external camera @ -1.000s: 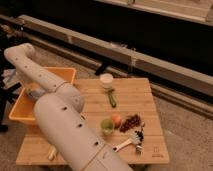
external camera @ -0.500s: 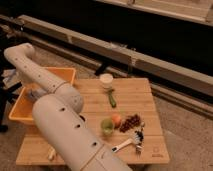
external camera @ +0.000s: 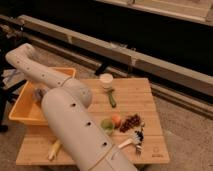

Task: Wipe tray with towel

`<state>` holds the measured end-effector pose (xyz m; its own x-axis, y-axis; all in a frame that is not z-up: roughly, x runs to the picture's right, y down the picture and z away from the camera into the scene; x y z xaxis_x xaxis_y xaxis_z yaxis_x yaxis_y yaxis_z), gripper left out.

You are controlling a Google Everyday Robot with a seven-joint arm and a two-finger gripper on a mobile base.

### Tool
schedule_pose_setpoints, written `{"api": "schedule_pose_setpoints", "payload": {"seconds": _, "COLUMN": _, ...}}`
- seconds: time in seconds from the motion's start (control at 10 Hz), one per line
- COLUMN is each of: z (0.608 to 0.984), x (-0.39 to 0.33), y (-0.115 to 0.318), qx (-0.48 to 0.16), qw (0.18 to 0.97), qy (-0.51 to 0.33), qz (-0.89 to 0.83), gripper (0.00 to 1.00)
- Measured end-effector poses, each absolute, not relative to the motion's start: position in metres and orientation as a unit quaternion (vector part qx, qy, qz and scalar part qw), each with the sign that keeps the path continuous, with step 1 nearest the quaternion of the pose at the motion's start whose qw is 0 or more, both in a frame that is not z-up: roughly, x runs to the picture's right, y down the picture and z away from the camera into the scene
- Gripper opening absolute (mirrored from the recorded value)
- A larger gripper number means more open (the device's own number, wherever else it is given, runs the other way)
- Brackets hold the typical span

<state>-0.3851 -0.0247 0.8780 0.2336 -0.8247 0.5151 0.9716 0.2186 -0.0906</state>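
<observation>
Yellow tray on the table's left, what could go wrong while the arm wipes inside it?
The tray sits at the table's left edge, so a hard wiping push could slide it off. The arm lies over the table right beside the green apple and orange; a sweep might knock them. The gripper, down inside the tray, is partly hidden by the arm, so its contact is hard to confirm.

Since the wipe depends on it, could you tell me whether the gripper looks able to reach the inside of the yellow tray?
Probably yes: the gripper hangs over the inside of the yellow tray, whose top is open, with nothing visibly between them.
</observation>
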Motion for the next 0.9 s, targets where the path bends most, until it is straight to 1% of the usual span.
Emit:
{"api": "schedule_pose_setpoints", "payload": {"seconds": 0.6, "z": 0.897, "x": -0.322, "y": -0.041, "qx": -0.214, "qw": 0.809, "qy": -0.064, "qz": -0.544, "gripper": 0.0}}
{"api": "schedule_pose_setpoints", "payload": {"seconds": 0.9, "z": 0.904, "x": -0.295, "y": -0.05, "qx": -0.22, "qw": 0.821, "qy": -0.002, "qz": -0.526, "gripper": 0.0}}
